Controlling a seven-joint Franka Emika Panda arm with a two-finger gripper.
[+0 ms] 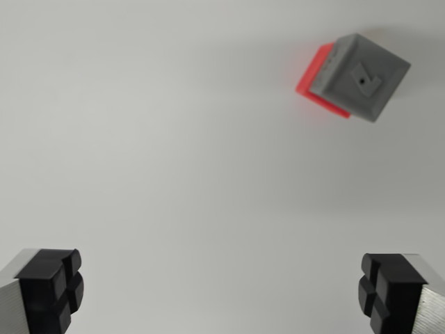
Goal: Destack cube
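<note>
Gripper [221,292] spread wide, holding nothing.
Grey cube [361,78] sits stacked on red cube [314,75], upper part of the wrist view's right, on white bench [174,153], well apart from fingers [52,287].

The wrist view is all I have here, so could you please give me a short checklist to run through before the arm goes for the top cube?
1. Stack intact: grey cube sits on the red cube - ok.
2. Gripper open and empty, fingers far apart - ok.
3. Gripper centred over the stack: stack lies far toward the wrist view's upper right - not ok.
4. Path across the white table free of other things - ok.
5. Finger alignment with the grey cube's sides: cube appears rotated - not ok.
6. Height above the stack - cannot tell.
</note>
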